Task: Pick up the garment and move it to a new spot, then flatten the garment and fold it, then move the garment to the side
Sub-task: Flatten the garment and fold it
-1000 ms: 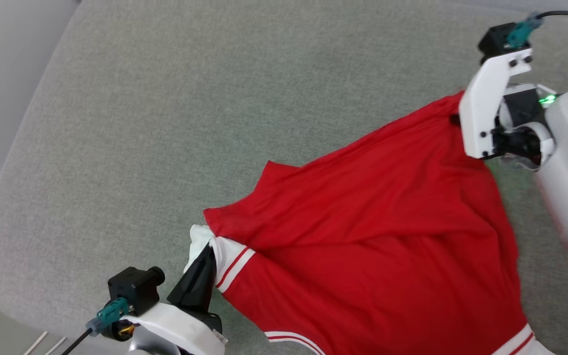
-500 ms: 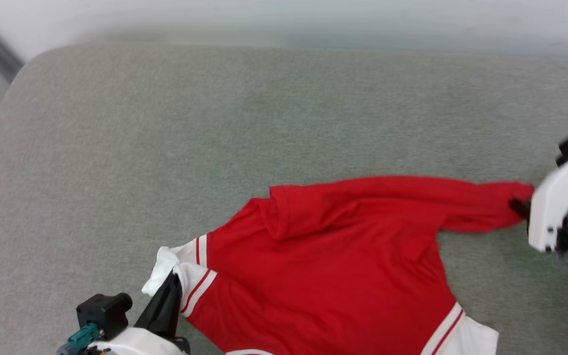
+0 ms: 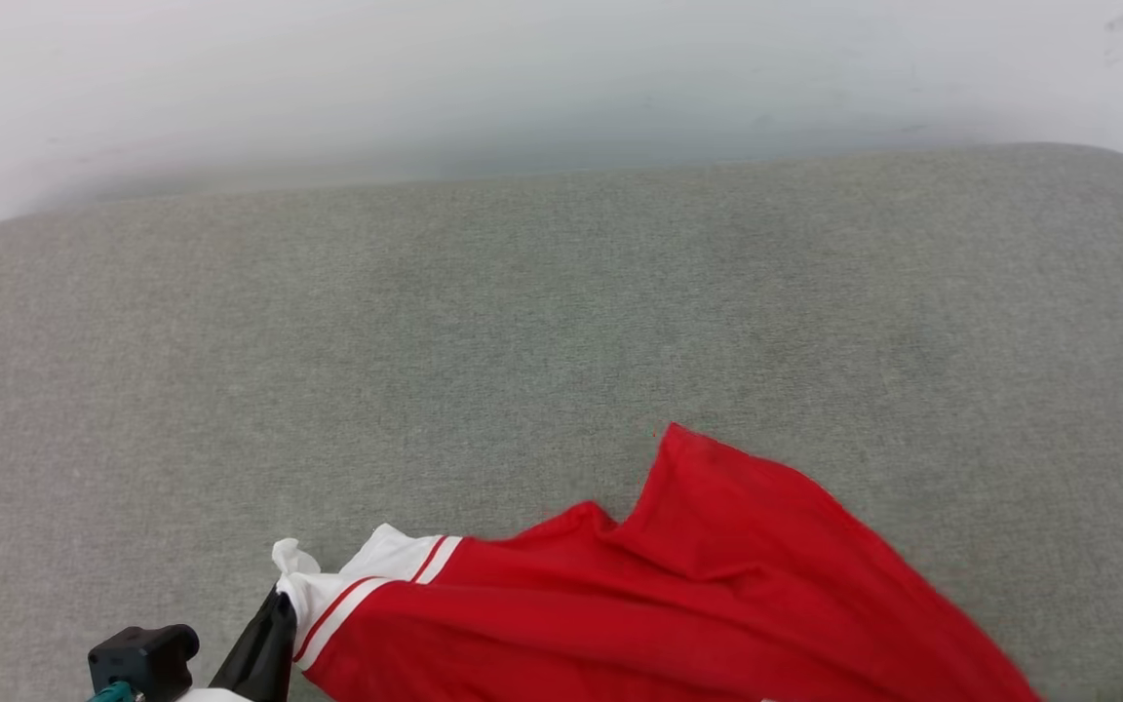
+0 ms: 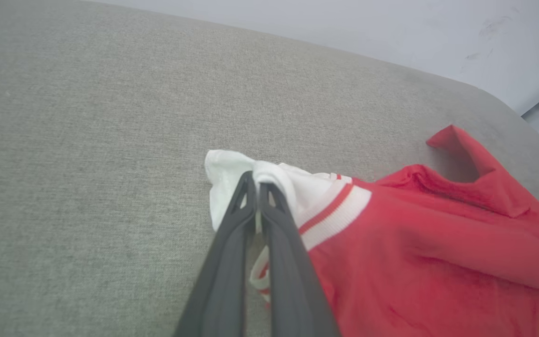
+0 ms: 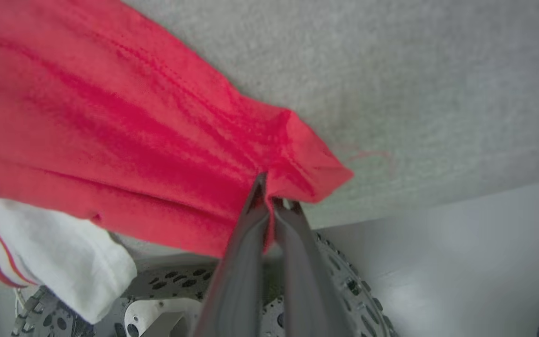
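A grey cushion [image 3: 561, 322] spreads out ahead of both end effectors and is backed by a pale wall [image 3: 522, 78]. In the right wrist view, the robot's perforated grey base [image 5: 176, 281] and a strip of pale floor [image 5: 461, 243] lie beneath the right end effector [image 5: 269, 196].

The left end effector [image 4: 256, 180] has its 2 dark fingers pressed together on the bunched white sleeve [image 4: 232, 164] of the red shirt [image 3: 678, 604]. From that pinch the shirt runs off to the end effector's right, with striped trim just past the fingertips. A red corner stands up from the cushion further along.

The right end effector is clamped on a red edge of the shirt, near a pointed corner that juts out beside its tips. The cloth stretches away to its left and looks blurred. The other white sleeve [image 5: 54, 262] hangs below that span, over the base.
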Tool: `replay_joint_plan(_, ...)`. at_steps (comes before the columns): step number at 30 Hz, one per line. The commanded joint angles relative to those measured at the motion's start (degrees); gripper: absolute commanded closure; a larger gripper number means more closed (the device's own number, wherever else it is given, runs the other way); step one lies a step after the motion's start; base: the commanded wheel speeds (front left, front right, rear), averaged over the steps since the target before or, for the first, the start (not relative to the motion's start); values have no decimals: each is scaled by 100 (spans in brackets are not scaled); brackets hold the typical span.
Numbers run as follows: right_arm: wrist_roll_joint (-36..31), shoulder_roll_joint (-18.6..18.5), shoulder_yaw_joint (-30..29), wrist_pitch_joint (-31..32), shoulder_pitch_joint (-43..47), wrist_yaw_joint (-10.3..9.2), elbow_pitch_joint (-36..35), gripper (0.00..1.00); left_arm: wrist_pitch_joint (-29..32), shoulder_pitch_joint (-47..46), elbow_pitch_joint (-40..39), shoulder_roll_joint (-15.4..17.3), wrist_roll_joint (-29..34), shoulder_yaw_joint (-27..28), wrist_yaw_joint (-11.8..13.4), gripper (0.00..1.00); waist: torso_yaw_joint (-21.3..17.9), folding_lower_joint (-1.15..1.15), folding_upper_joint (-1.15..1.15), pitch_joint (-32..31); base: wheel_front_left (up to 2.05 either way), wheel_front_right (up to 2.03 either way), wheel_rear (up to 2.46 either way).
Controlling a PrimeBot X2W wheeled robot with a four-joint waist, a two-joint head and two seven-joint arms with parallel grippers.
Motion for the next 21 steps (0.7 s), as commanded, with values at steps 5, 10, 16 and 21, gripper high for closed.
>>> replay_joint_plan(5,-263,846,-348,252,983,-5,-519,100,7,85,-27,70,-39,42,40,100,-105,1,0,-22,0,0,0)
replay_joint_plan(10,-90,1060,-180,152,1305,-4,-508,100,6,99,-33,97,-63,66,50,100,-160,1,0,-18,0,0,0)
replay_joint_plan(16,27,1060,-89,-1250,964,-3,-761,0,42,64,-105,107,-21,19,83,100,-175,1,0,-25,0,0,0)
replay_joint_plan(21,-239,1047,-209,-2610,434,-3,-949,0,46,14,-244,76,31,-19,131,100,-112,1,0,-28,0,0,0)
